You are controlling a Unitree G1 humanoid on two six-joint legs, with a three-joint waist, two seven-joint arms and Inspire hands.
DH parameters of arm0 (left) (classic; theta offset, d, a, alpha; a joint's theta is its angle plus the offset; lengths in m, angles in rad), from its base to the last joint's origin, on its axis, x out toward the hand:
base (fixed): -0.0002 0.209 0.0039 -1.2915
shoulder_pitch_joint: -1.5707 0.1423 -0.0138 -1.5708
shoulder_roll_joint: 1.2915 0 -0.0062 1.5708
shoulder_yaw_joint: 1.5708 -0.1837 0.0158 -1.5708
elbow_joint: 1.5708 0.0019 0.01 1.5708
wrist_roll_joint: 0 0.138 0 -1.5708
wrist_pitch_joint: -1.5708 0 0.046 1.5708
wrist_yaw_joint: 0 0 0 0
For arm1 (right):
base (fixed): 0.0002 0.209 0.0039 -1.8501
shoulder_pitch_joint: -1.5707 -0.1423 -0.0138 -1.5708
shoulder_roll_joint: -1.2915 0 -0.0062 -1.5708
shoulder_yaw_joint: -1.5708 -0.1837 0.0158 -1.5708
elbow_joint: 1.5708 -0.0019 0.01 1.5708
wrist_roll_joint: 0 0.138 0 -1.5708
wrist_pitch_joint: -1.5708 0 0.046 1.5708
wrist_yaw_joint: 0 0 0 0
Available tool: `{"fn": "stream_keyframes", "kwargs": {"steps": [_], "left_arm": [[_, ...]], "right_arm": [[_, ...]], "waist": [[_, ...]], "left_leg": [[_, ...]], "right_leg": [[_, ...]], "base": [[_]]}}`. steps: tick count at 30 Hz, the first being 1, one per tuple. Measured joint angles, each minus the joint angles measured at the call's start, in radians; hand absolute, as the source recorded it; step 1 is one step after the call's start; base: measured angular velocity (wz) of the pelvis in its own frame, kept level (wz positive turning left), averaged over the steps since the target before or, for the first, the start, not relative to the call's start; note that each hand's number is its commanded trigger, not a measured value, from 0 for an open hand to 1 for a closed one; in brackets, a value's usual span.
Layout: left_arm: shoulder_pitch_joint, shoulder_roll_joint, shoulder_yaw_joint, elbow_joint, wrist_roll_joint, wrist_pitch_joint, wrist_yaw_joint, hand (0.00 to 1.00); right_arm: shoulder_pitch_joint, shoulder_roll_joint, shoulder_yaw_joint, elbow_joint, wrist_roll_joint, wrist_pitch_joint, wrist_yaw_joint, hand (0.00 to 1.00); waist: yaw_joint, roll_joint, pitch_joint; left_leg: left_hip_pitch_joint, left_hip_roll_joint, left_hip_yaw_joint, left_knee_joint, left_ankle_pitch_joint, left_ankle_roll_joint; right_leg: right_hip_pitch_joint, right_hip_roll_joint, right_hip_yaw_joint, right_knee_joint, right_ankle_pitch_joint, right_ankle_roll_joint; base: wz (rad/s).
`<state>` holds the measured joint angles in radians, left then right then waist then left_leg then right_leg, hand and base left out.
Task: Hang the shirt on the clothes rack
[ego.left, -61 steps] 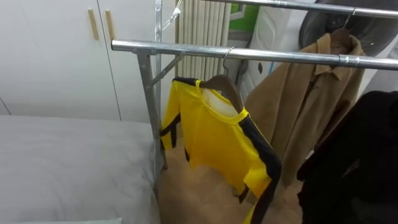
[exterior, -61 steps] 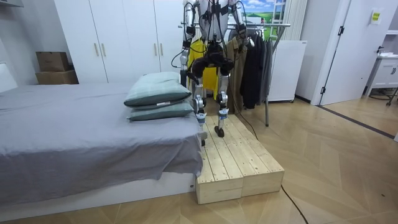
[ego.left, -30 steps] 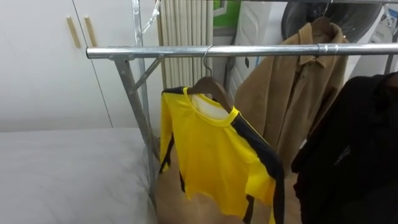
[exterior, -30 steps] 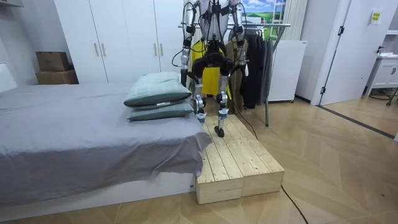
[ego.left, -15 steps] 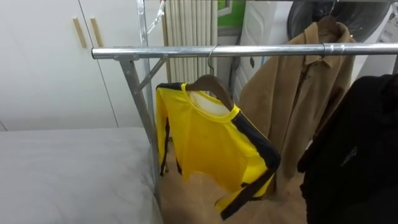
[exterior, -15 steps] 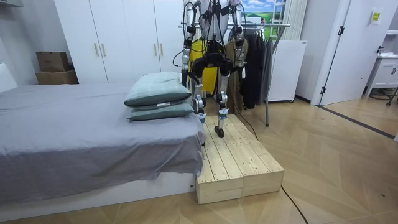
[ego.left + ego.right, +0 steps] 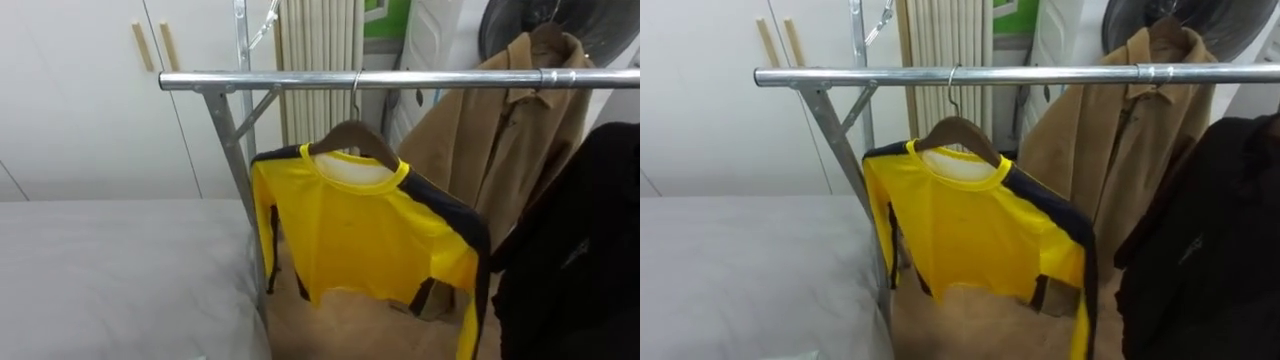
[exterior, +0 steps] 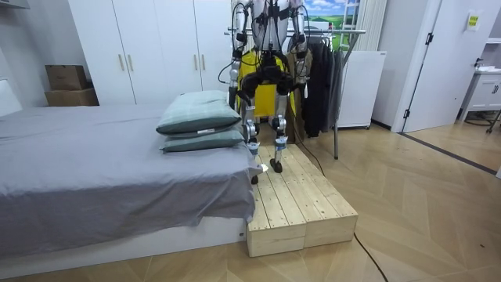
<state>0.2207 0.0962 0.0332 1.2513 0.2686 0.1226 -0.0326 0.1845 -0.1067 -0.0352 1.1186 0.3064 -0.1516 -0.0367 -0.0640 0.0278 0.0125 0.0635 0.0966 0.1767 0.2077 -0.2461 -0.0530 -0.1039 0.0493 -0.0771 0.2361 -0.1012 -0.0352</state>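
Observation:
A yellow shirt (image 7: 365, 240) with black trim hangs on a wooden hanger (image 7: 352, 138) whose hook sits over the silver rail (image 7: 420, 78) of the clothes rack. The shirt hangs free near the rail's left end, its front turned toward me. In the room view I stand on the wooden platform (image 8: 301, 207) facing the rack, with my back to the camera. My left hand (image 8: 233, 88) and right hand (image 8: 304, 84) are down at my sides, apart from the shirt (image 8: 262, 94).
A tan coat (image 7: 510, 135) on the rear rail and a black garment (image 7: 580, 250) on the front rail hang to the right of the shirt. The bed with a grey sheet (image 7: 110, 270) lies at my left, against the rack's upright post (image 7: 235, 170). White wardrobe doors (image 7: 80, 90) stand behind.
The shirt has swung on its hanger and turned from edge-on to facing me more squarely. The eye view shifted a little. I still stand on the platform.

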Motion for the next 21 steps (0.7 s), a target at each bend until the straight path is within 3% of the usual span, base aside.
{"fn": "stream_keyframes", "kwargs": {"steps": [5,8,11,12,13,14,17,18,19,21], "left_arm": [[-0.019,-0.009,-0.046,-0.001,-0.004,-0.021,0.031,0.0],[-0.017,-0.011,-0.044,-0.012,-0.002,-0.055,0.031,0.0],[-0.008,-0.014,-0.046,-0.027,-0.003,-0.066,0.031,0.0],[-0.005,-0.013,-0.047,-0.034,-0.003,-0.065,0.031,0.0],[-0.004,-0.013,-0.046,-0.052,-0.003,-0.065,0.035,0.0],[-0.005,-0.013,-0.046,-0.059,-0.003,-0.067,0.039,0.0],[0.0,-0.005,-0.034,-0.091,0.0,-0.069,0.048,0.0],[0.0,-0.003,-0.034,-0.092,0.0,-0.069,0.048,0.0],[0.004,0.0,-0.034,-0.095,0.0,-0.069,0.048,0.0],[0.021,-0.001,-0.03,-0.116,0.003,-0.067,0.051,0.0]], "right_arm": [[-0.03,-0.017,0.055,-0.042,-0.06,-0.001,-0.014,0.0],[-0.054,-0.015,0.065,-0.065,-0.121,-0.001,-0.007,0.0],[-0.074,-0.013,0.084,-0.075,-0.121,0.0,-0.006,0.0],[-0.074,-0.014,0.09,-0.072,-0.118,0.001,-0.005,0.0],[-0.071,-0.015,0.089,-0.064,-0.119,0.001,-0.004,0.0],[-0.07,-0.016,0.089,-0.06,-0.119,0.003,-0.004,0.0],[-0.065,-0.016,0.07,-0.032,-0.142,0.017,0.011,0.0],[-0.063,-0.016,0.065,-0.029,-0.143,0.024,0.015,0.0],[-0.058,-0.018,0.05,-0.027,-0.148,0.032,0.02,0.0],[-0.05,-0.022,0.042,-0.027,-0.15,0.043,0.027,0.0]], "waist": [[0.024,0.025,0.0004],[0.049,0.045,0.0006],[0.054,0.052,-0.0041],[0.039,0.048,-0.0014],[0.032,0.041,-0.0007],[0.034,0.039,-0.0003],[0.037,0.018,-0.0093],[0.033,0.016,-0.0101],[0.035,0.012,-0.0107],[0.036,0.007,-0.0113]], "left_leg": [[-0.023,-0.002,-0.052,0.027,0.001,-0.001],[-0.044,-0.008,-0.094,0.031,0.003,-0.004],[-0.068,-0.013,-0.136,0.034,0.02,-0.01],[-0.082,-0.015,-0.126,0.045,0.037,-0.011],[-0.088,-0.012,-0.073,0.05,0.053,-0.008],[-0.089,-0.008,-0.033,0.05,0.062,-0.006],[-0.095,0.034,0.199,0.083,0.081,0.001],[-0.099,0.043,0.23,0.103,0.078,0.006],[-0.103,0.059,0.292,0.144,0.065,0.016],[-0.104,0.067,0.32,0.17,0.053,0.02]], "right_leg": [[0.003,-0.017,-0.06,0.002,-0.009,-0.006],[0.002,-0.034,-0.106,0.029,-0.036,-0.008],[0.011,-0.058,-0.179,0.039,-0.062,-0.013],[0.03,-0.075,-0.234,0.036,-0.075,-0.013],[0.04,-0.096,-0.281,0.037,-0.089,-0.012],[0.049,-0.104,-0.3,0.037,-0.095,-0.011],[0.096,-0.136,-0.438,0.037,-0.134,-0.01],[0.105,-0.139,-0.46,0.037,-0.14,-0.013],[0.122,-0.143,-0.499,0.037,-0.151,-0.014],[0.146,-0.147,-0.547,0.037,-0.164,-0.008]], "base": [[0.31],[0.49],[0.8],[1.37],[1.34],[1.15],[1.19],[1.09],[0.8],[0.86]]}}
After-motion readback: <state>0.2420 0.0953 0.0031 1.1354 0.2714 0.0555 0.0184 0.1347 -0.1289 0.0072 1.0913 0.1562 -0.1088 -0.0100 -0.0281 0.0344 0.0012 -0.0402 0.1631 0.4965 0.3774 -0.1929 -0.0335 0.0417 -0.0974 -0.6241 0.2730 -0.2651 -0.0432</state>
